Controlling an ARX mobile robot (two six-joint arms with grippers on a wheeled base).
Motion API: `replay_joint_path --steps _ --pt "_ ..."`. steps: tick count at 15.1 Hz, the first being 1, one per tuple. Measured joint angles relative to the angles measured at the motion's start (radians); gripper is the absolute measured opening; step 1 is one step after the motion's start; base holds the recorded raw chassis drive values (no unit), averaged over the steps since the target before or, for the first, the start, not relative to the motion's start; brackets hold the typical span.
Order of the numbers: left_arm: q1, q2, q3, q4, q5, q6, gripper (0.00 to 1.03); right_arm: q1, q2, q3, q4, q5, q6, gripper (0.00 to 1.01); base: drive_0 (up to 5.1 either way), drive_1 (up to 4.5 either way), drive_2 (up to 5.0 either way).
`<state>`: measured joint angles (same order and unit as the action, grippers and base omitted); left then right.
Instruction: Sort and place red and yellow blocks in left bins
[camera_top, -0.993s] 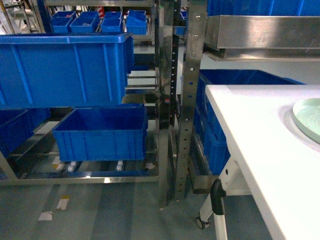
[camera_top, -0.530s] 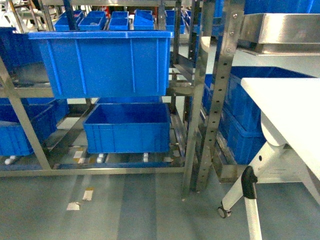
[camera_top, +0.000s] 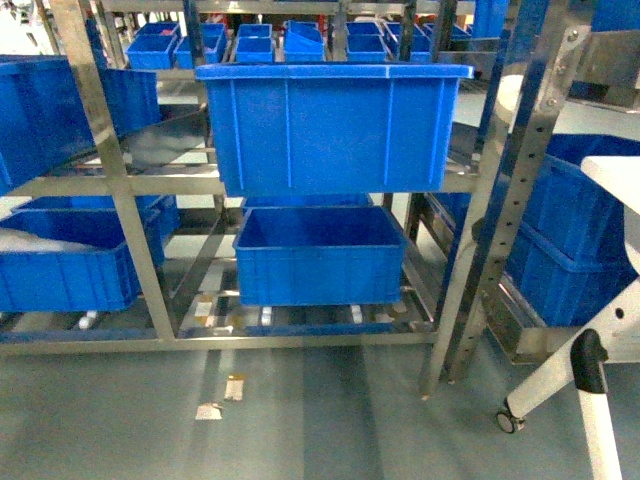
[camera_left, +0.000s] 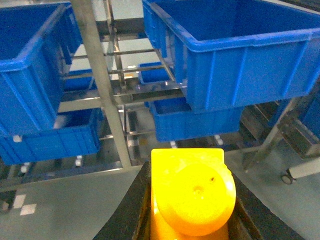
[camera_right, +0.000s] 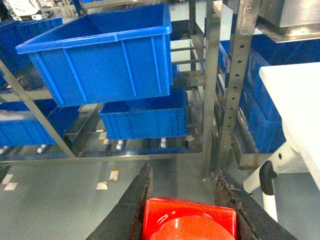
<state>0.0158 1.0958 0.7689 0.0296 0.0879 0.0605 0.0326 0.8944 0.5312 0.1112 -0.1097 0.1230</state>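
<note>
In the left wrist view the yellow block (camera_left: 192, 192) fills the space between the black fingers of my left gripper (camera_left: 190, 172), which is shut on it, a round stud facing the camera. The red block (camera_right: 187, 220) sits clamped in my right gripper (camera_right: 182, 175) in the right wrist view, low in the frame. Both are held over grey floor in front of a steel rack. A large blue bin (camera_top: 330, 125) sits on the rack's upper shelf, with a smaller blue bin (camera_top: 320, 255) below it. Neither gripper shows in the head view.
More blue bins (camera_top: 65, 260) fill the rack's left bay and small ones (camera_top: 255, 45) stand behind. A perforated steel post (camera_top: 500, 200) stands right of centre. The white table's leg with a castor (camera_top: 590, 400) is at the lower right. Tape scraps (camera_top: 222, 398) lie on the floor.
The head view has swung left: the rack and its bins have shifted rightward toward the centre of the frame, and the plate on the white table top has slid out of view.
</note>
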Motion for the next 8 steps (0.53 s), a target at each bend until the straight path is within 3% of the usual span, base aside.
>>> replay_joint_path --steps 1,8 --pt "0.000 -0.001 0.000 0.006 -0.002 0.000 0.27 0.000 0.001 0.000 0.000 0.002 0.000 0.29 -4.7 2.61 2.6" --pt "0.001 0.000 0.001 0.000 -0.002 0.000 0.27 0.000 0.000 0.000 0.001 0.001 0.000 0.29 -4.0 4.64 -0.4"
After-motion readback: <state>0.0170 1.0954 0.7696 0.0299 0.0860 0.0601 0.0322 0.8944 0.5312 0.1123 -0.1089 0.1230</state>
